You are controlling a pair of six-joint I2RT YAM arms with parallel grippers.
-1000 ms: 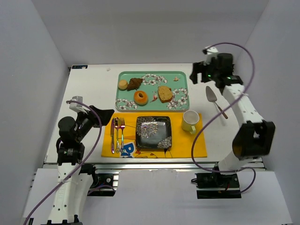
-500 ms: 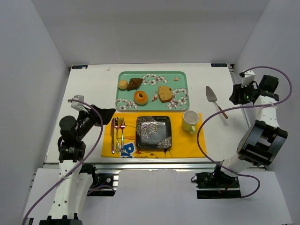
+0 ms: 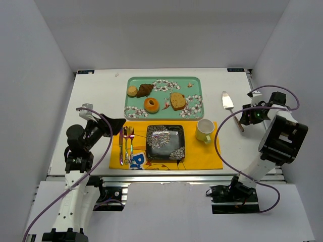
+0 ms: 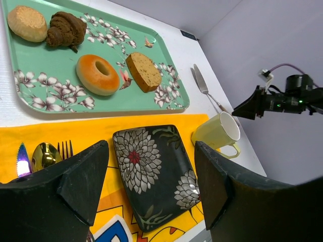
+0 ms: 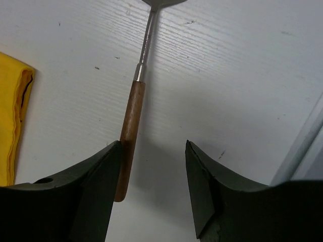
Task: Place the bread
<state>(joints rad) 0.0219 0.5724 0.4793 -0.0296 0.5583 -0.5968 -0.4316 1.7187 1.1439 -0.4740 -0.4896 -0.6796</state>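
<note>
I see the bread (image 3: 151,105) lying in the middle of the green tray (image 3: 164,79). My left gripper (image 4: 151,148), off the tray's near-left corner, and right gripper (image 5: 153,148), well right of it, both stand empty, the left released, the right closing.

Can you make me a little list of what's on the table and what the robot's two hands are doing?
bread: golden ring lying on the green tray, nothing touching it
plate: black flowery plate on the yellow mat, nothing on it
mug: pale yellow mug right of the plate
left gripper: open, empty, by the mat's left edge
right gripper: closing, low over the cake server, at its wooden handle
</note>
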